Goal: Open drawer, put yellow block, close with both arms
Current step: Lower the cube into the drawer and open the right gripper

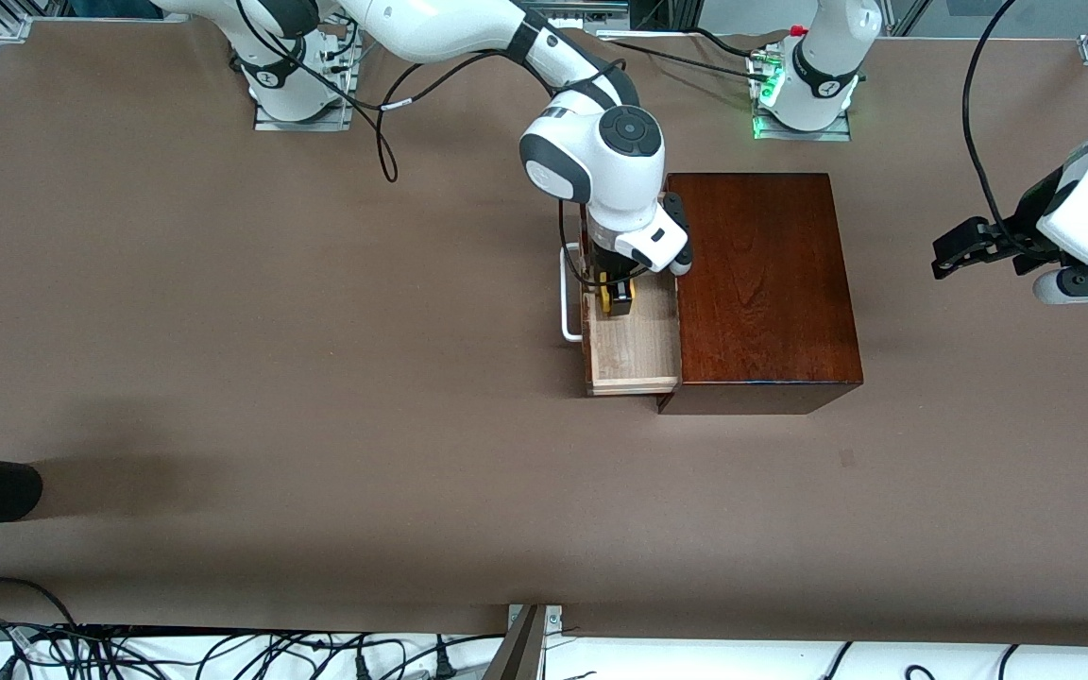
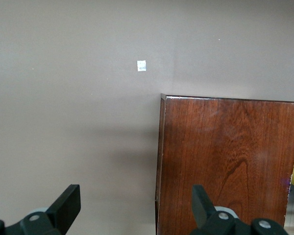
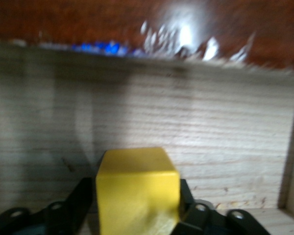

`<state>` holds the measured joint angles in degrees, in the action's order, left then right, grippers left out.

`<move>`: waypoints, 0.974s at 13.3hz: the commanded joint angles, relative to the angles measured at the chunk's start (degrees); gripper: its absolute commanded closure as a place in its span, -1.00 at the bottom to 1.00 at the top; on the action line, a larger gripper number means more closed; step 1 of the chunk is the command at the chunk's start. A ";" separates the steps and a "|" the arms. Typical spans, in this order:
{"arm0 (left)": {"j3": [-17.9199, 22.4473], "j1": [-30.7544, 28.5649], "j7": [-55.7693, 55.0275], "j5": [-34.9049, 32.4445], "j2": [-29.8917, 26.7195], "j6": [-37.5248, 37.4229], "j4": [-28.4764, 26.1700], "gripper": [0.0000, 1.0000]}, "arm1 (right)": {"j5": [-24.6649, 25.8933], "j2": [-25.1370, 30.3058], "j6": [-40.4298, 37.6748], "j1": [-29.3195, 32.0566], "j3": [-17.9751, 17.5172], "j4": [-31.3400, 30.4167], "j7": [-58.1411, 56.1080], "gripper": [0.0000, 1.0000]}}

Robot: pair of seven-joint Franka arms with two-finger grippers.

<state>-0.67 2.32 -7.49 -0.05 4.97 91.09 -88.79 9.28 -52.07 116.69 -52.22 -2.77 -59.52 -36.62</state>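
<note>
Both pairs of jaws tell different stories: the left gripper (image 1: 943,257) hangs with its fingers (image 2: 67,201) spread wide and nothing between them, waiting over bare table (image 1: 223,359) at the left arm's end, well apart from the wooden box (image 1: 763,283), while the right gripper (image 1: 616,295) is down inside the drawer (image 1: 634,345) with its black fingers (image 3: 77,201) flanking the yellow block (image 3: 137,193). Whether those fingers press the block or have just let go, I cannot tell; in the right wrist view they sit right at its sides with no clear gap. The drawer is pulled out toward the right arm's end of the table, its pale floor exposed, its white handle (image 1: 567,293) at the outer edge, and the block sits low over that floor, in the part of the drawer farther from the front camera. The likeliest trouble, as I judge it, is the block clinging to one finger and tipping or being dragged up as the gripper lifts, ending on the drawer's wall instead of flat inside. A second risk is the right arm's wrist brushing the box edge on the way out and nudging the drawer. Closing with both arms could also skew the box if the push is uneven. No brand, label or readable writing shows anywhere; a small pale square (image 2: 141,65) on the table carries no legible mark.
</note>
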 commanded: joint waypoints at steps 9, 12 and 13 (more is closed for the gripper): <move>0.41 0.49 0.37 -1.01 0.74 0.84 1.60 -1.00 | -0.66 5.39 -23.06 -0.17 0.31 11.97 3.13 -1.00; 0.41 0.58 0.37 -1.27 1.00 0.75 3.79 -1.00 | -0.93 7.68 -28.07 4.66 0.14 11.80 3.22 -1.00; 0.41 0.58 0.37 -1.27 1.44 0.75 3.71 -1.00 | -1.02 8.38 -29.22 5.81 0.14 11.80 3.31 -1.00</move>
<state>-0.64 2.32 -7.49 -0.05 5.02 92.31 -87.56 9.12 -45.54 90.41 -48.82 -1.97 -47.67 -33.69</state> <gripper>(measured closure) 0.000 0.000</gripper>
